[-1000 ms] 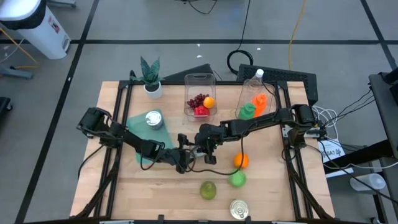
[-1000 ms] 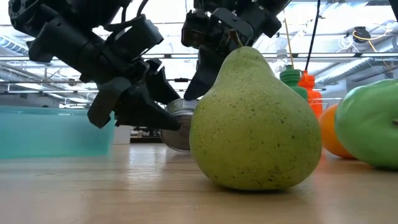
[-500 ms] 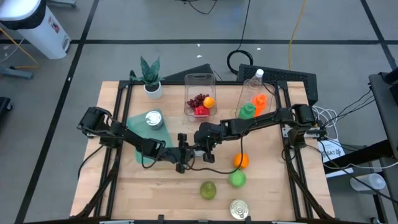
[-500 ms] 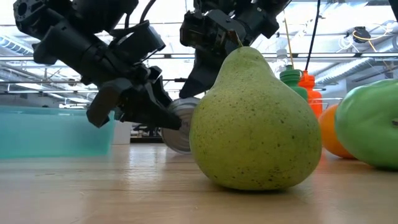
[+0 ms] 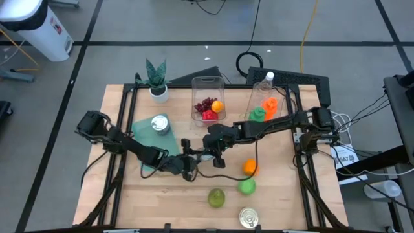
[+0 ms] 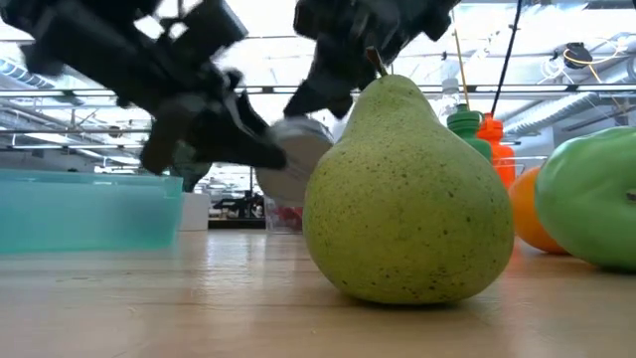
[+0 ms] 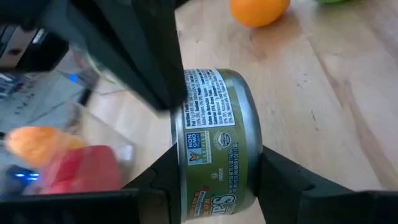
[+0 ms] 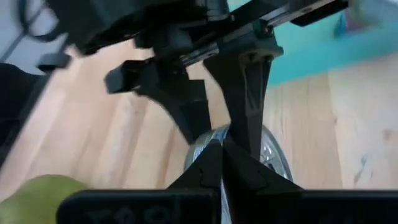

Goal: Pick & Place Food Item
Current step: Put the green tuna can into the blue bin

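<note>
Wooden table, teal tray left of centre, left gripper clamped on a green-labelled can lifted off the boards mid-table, right gripper fully closed, empty, just beside it, pear nearer the front edge.

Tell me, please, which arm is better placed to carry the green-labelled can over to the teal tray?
Left. The left hand already clamps the can, lifted off the table, and the teal tray lies on its side. The right hand is shut, holding nothing.

Three cans, two oranges, two bottles, one pear, one potted plant.
</note>
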Controlling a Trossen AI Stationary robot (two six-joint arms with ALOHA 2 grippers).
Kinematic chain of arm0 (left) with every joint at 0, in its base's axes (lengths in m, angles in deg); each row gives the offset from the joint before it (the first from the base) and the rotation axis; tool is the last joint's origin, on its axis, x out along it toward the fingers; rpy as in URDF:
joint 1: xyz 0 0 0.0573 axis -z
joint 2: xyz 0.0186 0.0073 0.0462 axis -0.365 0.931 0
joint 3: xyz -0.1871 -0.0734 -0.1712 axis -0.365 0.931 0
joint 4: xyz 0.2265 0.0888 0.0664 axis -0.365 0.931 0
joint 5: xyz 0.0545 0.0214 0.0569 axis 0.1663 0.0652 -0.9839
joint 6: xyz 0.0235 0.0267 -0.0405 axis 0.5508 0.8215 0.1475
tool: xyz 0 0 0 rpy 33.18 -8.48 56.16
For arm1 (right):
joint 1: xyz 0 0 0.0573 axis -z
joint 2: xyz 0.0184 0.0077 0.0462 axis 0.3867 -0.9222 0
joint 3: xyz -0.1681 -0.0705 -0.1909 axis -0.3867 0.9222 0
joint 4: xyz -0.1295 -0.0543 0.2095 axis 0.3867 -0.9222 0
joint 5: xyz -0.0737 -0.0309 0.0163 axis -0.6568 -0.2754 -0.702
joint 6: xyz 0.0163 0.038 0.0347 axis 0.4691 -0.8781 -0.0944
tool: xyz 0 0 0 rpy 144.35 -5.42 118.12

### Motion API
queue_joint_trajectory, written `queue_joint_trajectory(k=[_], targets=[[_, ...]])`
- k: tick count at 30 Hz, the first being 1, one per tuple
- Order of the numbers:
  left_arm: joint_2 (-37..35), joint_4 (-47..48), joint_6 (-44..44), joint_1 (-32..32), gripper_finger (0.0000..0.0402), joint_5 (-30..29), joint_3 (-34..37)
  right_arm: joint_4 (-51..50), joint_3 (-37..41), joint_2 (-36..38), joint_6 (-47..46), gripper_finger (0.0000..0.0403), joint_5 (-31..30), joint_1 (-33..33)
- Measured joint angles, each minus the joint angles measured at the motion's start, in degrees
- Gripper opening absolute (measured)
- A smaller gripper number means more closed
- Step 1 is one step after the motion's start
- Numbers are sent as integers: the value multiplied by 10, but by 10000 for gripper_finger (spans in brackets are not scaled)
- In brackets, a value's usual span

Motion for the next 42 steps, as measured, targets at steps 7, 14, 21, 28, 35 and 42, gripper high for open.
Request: queue_joint_trajectory(k=[7,14,21,28,35,42], targets=[[-120,156,-36,75,147,-164,-6,-64,5,87,57,8,-53,-19],[-225,421,-178,155,147,-234,-73,-38,111,190,52,8,-139,-44],[-208,822,-460,155,147,-120,-205,119,304,292,-5,1,-152,-53],[-153,1029,-618,121,147,28,-218,253,411,348,-12,1,-148,-48],[-109,1020,-620,87,147,106,-184,253,425,383,-18,1,-148,-53],[-71,1011,-622,61,147,136,-155,255,426,392,-18,1,-148,-61]])
